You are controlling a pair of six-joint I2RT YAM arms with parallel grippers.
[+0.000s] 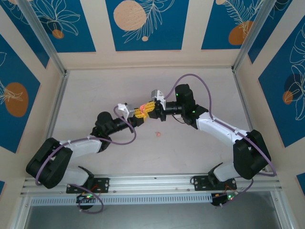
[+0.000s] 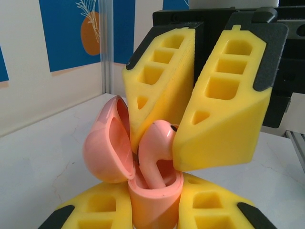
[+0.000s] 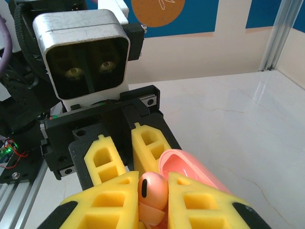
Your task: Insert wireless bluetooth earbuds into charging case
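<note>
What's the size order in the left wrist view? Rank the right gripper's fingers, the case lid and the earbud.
1. Right gripper's fingers, though nearness may inflate them.
2. Case lid.
3. Earbud, partly hidden in the case.

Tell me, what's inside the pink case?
One pink earbud pokes stem-first into the open charging case, pinched by the right gripper. The rim and the earbud hide the case's bottom.

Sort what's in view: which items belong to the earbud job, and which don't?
Job: charging case in left hand; earbud in right hand; second earbud on table.
Not job: blue wall panels; aluminium rail.
</note>
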